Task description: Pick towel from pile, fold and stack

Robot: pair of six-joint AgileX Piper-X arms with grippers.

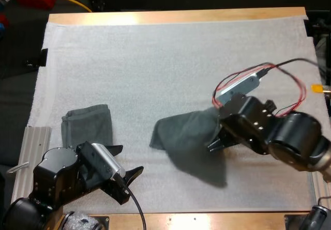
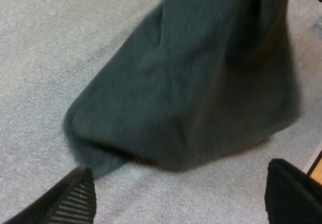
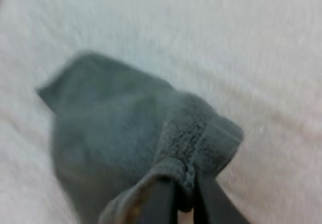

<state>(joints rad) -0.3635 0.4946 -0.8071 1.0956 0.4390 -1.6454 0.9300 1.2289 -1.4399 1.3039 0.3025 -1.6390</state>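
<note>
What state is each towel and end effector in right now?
Folded towel: folded, flat on the mat, apart from both end effectors.
Loose towel: unfolded, pinched at one end, drooping onto the mat.
Right end effector: shut on the loose towel.
Left end effector: open, holding nothing.

1 white mat [image 1: 170, 54] on 1 wooden table [image 1: 176, 16].
1 folded towel [image 1: 87, 124], at the mat's 8 o'clock, lying flat.
1 loose towel [image 1: 186, 144], at 5 o'clock from the mat's centre; its 3 o'clock edge is raised and pinched by the right gripper [image 1: 213, 145].
1 left gripper [image 1: 132, 158], at the folded towel's 4 o'clock, fingers apart, holding nothing.
</note>
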